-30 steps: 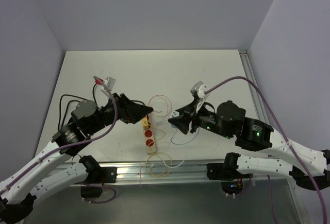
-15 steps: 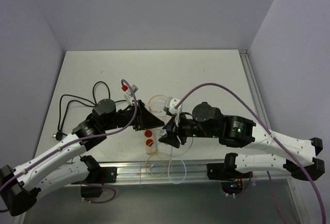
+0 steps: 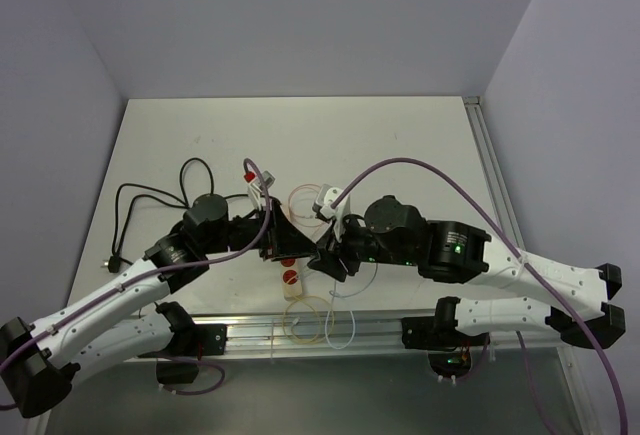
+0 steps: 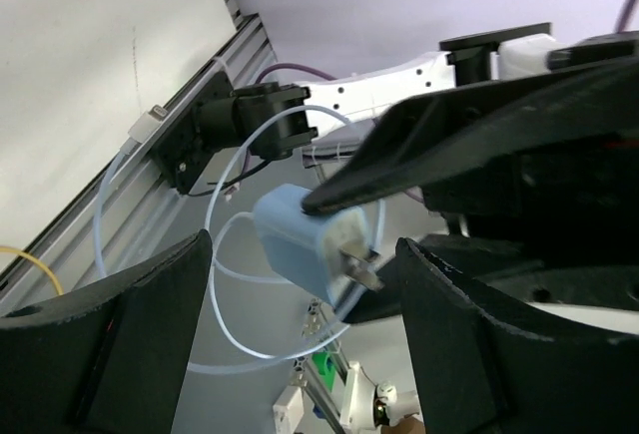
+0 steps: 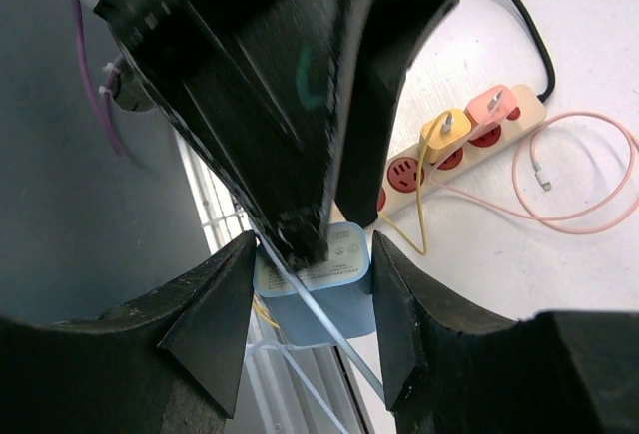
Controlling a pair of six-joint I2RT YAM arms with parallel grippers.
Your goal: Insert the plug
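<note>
A light-blue plug (image 5: 334,299) with a thin pale-blue cable sits between the fingers of my right gripper (image 5: 315,244), which is shut on its sides. In the left wrist view the plug (image 4: 295,244) shows its metal prongs, pinched by the right gripper's black fingers. My left gripper (image 4: 305,244) is open, with its fingers wide on either side of the plug. In the top view both grippers, left (image 3: 298,245) and right (image 3: 325,255), meet just above the cream power strip (image 3: 289,277). The strip (image 5: 424,160) has free red sockets.
A yellow plug (image 5: 444,130) and a pink plug (image 5: 491,105) sit in the strip, with their cables looped around it. A black cable (image 3: 140,195) lies at the left. An aluminium rail (image 3: 360,323) runs along the table's front edge.
Both arms have swung inward from apart and now meet over the power strip. Over the last half second they closed in a little more.
</note>
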